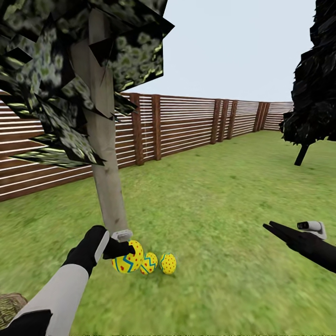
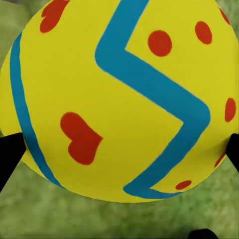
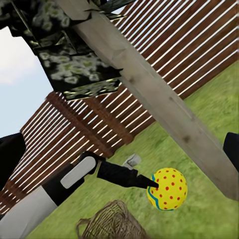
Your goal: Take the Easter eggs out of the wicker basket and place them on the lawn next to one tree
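Grass lawn [image 1: 224, 196] beside a slatted fence [image 1: 186, 121]: three eggs at the tree's foot.

Head view: my left gripper [image 1: 122, 248] closes on the largest egg [image 1: 128, 257] by the tree [image 1: 109, 186] trunk; two eggs [image 1: 149, 263] [image 1: 168, 263] lie just beside it on the grass. My right gripper [image 1: 273, 228] hovers well apart, jaws wide open, empty. Left wrist view: the gripped egg [image 2: 119, 99] sits between dark fingertips [image 2: 10, 154]. Right wrist view: the wicker basket [image 3: 112, 221] stands near the held egg [image 3: 168, 189].
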Robot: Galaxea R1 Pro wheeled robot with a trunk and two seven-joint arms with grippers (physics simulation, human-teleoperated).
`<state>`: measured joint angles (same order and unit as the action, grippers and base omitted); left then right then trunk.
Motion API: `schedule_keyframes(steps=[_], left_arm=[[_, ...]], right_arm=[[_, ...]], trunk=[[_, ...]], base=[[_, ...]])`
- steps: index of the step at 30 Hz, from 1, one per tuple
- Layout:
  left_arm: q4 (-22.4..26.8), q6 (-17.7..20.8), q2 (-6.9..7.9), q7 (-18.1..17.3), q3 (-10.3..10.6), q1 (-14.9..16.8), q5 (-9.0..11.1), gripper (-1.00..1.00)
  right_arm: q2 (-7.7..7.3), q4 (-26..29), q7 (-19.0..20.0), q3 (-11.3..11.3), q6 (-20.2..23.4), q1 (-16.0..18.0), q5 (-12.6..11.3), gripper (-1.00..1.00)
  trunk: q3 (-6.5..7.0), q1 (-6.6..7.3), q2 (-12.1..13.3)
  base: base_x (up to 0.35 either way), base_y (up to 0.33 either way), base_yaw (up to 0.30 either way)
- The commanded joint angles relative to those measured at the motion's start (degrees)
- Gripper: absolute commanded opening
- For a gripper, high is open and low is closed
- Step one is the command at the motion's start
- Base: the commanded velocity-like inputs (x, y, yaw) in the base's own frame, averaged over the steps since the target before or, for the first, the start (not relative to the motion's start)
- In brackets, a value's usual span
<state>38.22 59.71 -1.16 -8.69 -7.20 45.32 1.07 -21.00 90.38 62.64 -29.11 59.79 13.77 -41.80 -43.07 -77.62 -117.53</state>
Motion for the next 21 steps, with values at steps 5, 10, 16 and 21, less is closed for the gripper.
schedule_keyframes(steps=[5, 10, 16, 21], left_arm=[[-0.6, 0.3, -0.07, 0.1, -0.4, 0.1, -0.1, -1.0], [-8.0, 0.3, -0.82, 0.5, -0.4, 1.3, 0.2, -1.0], [-15.5, -6.6, -1.19, 6.5, -0.4, 4.1, 0.5, -1.0], [-16.4, -9.5, -1.16, 7.8, -0.6, 4.6, 0.6, -1.0]], right_arm=[[-0.01, 0.0, 0.2, 0.1, 0.2, 0.0, -0.1, 1.0], [-0.01, 0.0, 0.2, 0.3, 0.2, 0.0, -0.1, 1.0], [0.13, 0.1, -0.1, 0.6, 0.2, 0.0, 0.4, 1.0], [0.15, 0.0, -0.3, 1.5, 0.2, 0.0, 0.5, 1.0]], trunk=[[-0.42, 0.01, 0.0], [-0.79, 0.01, 0.0], [-1.22, 0.01, 0.0], [-1.58, 0.01, 0.0]], base=[[0.0, 0.0, 0.0], [0.0, 0.0, 0.0], [0.0, 0.0, 0.0], [0.0, 0.0, 0.0]])
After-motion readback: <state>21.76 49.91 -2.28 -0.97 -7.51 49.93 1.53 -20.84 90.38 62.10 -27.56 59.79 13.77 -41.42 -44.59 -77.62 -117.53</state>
